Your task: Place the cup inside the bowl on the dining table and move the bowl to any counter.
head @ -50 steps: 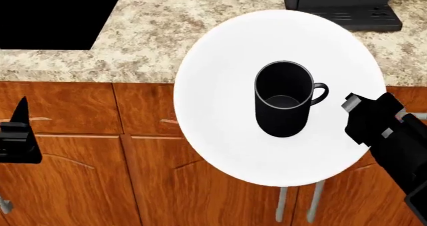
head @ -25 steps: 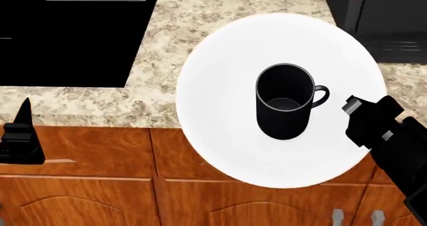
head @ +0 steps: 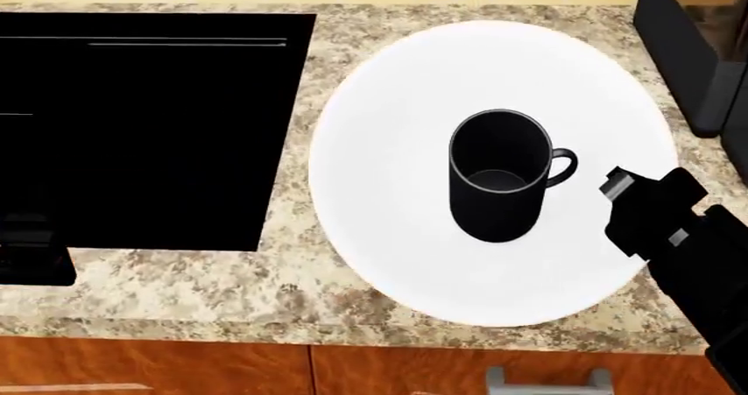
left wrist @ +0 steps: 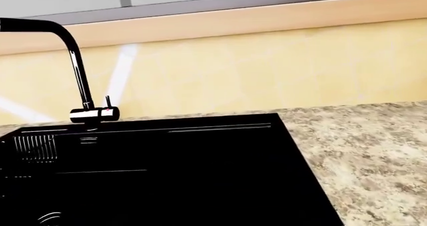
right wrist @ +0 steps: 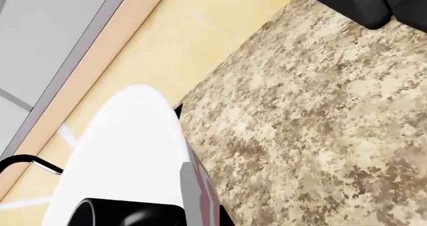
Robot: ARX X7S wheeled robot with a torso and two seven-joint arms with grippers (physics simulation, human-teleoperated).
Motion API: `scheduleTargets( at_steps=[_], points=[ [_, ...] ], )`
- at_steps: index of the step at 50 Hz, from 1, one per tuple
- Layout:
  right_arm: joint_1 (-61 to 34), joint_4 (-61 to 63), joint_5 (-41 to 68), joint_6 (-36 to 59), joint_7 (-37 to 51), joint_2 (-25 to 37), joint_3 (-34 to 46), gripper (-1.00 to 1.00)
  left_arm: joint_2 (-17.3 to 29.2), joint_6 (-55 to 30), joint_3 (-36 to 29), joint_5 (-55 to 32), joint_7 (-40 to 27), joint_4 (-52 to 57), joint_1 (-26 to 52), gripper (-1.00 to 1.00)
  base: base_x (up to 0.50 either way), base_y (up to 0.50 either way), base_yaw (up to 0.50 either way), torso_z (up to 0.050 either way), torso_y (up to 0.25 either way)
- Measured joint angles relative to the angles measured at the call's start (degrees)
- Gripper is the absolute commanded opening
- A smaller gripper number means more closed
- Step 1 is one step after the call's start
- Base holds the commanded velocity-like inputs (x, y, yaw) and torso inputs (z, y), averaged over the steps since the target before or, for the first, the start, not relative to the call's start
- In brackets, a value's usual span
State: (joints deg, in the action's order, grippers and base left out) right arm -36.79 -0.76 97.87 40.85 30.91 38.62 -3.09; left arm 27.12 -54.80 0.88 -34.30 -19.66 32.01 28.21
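the counter (head: 292, 299) (tan, coarsely speckled) spreads beneath the white bowl (head: 398, 193), beside a black sink (head: 140, 132) with its faucet (left wrist: 80, 80). the black cup (head: 497, 185) stands upright inside the bowl. the right gripper (head: 637, 207) pinches the bowl's rim; the left gripper (head: 35, 255) shows only partly, its opening impossible to tell.

Matte black cup (head: 497, 187), plain white bowl (head: 386, 150), tan-brown speckled counter (head: 292, 281) (yellow tiles (left wrist: 267, 70) behind)
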Motion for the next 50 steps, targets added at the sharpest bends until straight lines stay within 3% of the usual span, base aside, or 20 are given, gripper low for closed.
scheduleTargets(
  at_steps=[19, 50],
  points=[
    [0.7, 0.1, -0.2, -0.5, -0.2, -0.1, 0.0, -1.0, 0.1, 0.1, -0.3, -0.2, -0.3, 0.0, 0.0, 1.0, 0.49, 0.06, 0.0, 0.0, 0.002],
    [4.6, 1.7, 0.4, -1.1, 2.6, 0.1, -0.7, -1.0, 1.2, 0.0, 1.0, -1.3, -0.4, 0.6, -0.8, 1.0, 0.0, 0.0, 0.0, 0.0, 0.001]
  ],
)
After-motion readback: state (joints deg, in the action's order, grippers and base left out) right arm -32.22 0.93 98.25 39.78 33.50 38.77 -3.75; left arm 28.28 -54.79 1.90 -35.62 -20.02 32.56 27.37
